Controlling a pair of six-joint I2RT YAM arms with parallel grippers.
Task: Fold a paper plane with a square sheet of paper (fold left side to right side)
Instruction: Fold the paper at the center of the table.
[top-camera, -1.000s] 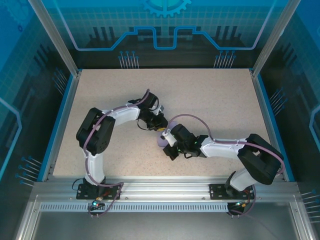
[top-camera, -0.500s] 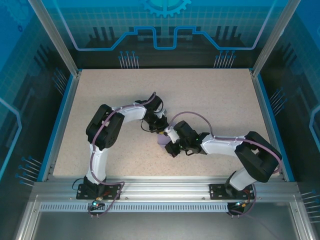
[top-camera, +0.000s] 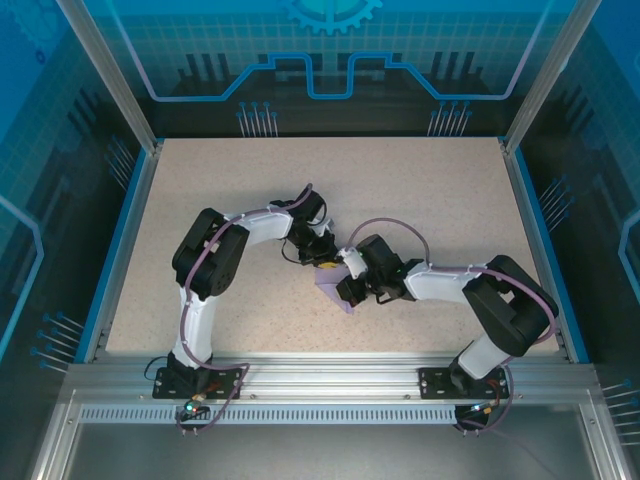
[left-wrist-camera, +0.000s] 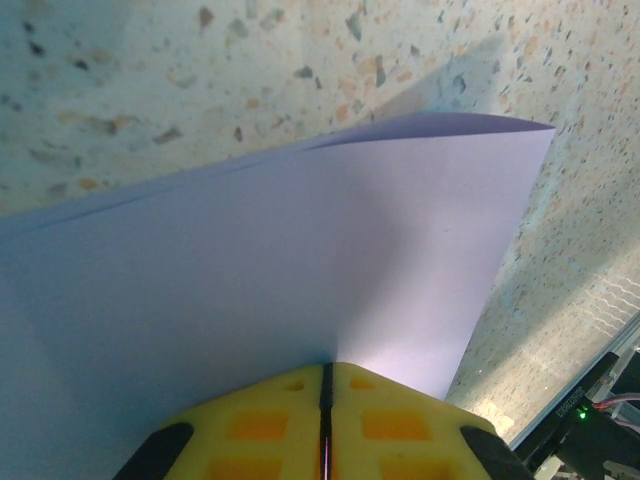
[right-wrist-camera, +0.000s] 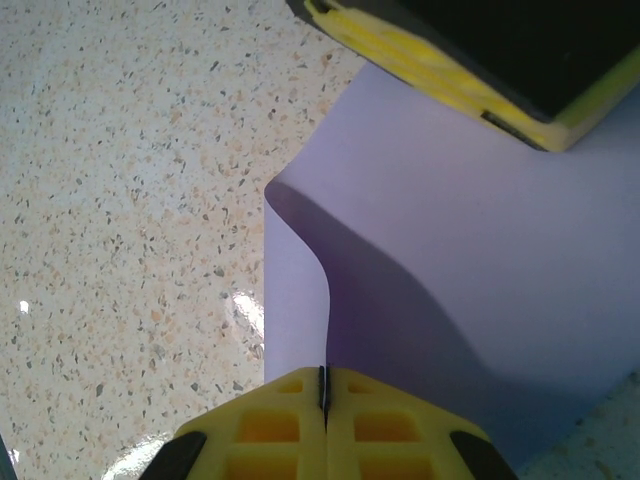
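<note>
near table (top-camera: 420, 190) centre, left fingers (left-wrist-camera: 255, 425) pinch paper (left-wrist-camera: 260, 260)

At the middle of the desk (top-camera: 430, 200), the square sheet of paper (top-camera: 338, 299) is flanked by the left end effector (top-camera: 324, 262) behind and the right end effector (top-camera: 350, 283) on its right.

Here's a pale speckled tabletop (top-camera: 420, 190) — beige, flecked with tan and grey, the grain sharp in the left wrist view. Blue trim (top-camera: 118, 250) runs down its left edge, and the same along the right edge. At the near edge sits a silver aluminium rail (top-camera: 330, 372), with a slotted strip (top-camera: 300, 412) just below it. Slanted aluminium posts (top-camera: 105, 70) rise from the far corners. Beyond the far edge stands a dark back panel (top-camera: 330, 110) with bright blue circuit lines and a gear emblem (top-camera: 333, 12) at the top. The side panels (top-camera: 40, 200) glow blue with grid patterns. The light is bright — a small white glare (right-wrist-camera: 245, 305) sits on the surface in the right wrist view.
</note>
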